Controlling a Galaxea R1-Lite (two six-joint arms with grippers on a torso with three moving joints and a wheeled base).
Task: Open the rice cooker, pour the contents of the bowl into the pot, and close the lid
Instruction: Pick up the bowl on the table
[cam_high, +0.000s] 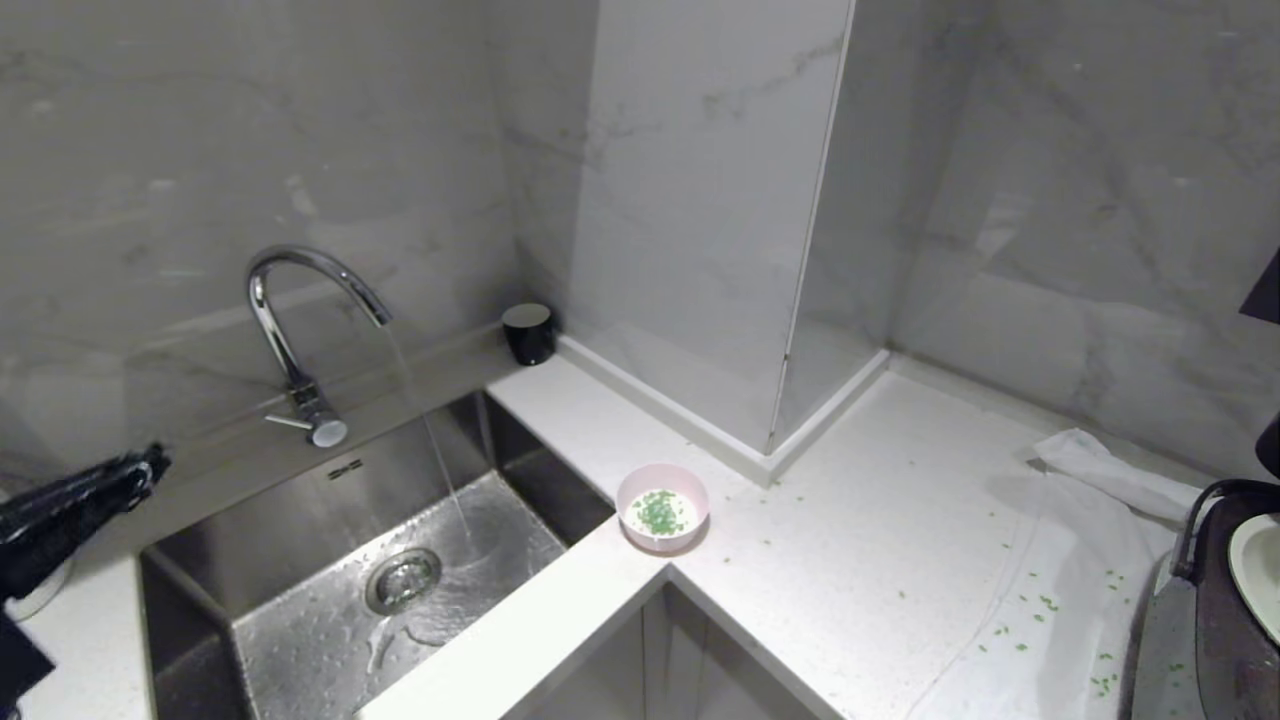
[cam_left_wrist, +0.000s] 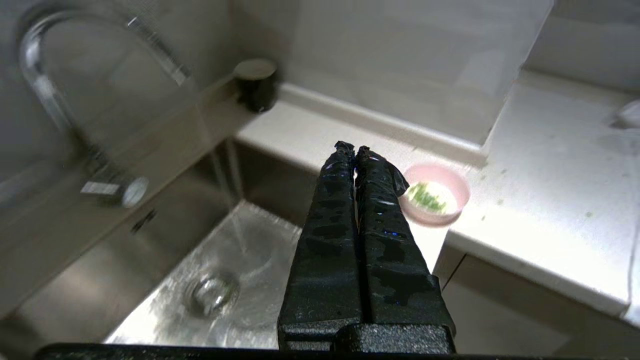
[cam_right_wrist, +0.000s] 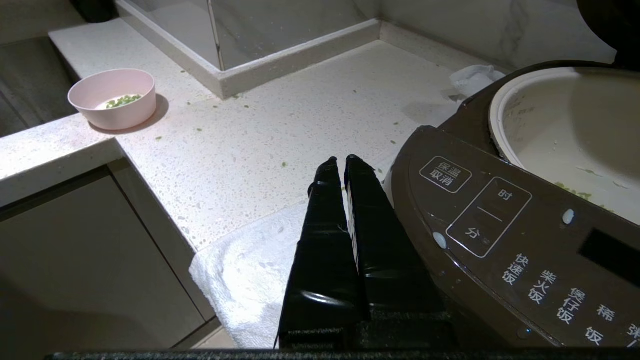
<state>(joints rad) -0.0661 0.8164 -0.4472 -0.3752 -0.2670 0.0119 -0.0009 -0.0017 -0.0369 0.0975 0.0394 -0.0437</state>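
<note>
My left gripper (cam_left_wrist: 355, 150), pressed closed and empty, hangs over the sink (cam_high: 300, 520) where the tap (cam_high: 300, 300) runs. The bowl (cam_high: 662, 507) with green bits (cam_high: 658, 512) sits at the counter corner. My right gripper (cam_right_wrist: 345, 162), closed and empty, is beside the rice cooker (cam_right_wrist: 500, 235), its pot (cam_right_wrist: 565, 125) uncovered.

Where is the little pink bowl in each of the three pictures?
Head view: the bowl sits low in the middle, on the counter corner by the sink.
Left wrist view: the bowl is right of centre, just past the left gripper.
Right wrist view: the bowl is at the upper left, far from the right gripper.
Shared landmark: the wall column's white base behind the bowl.
</note>
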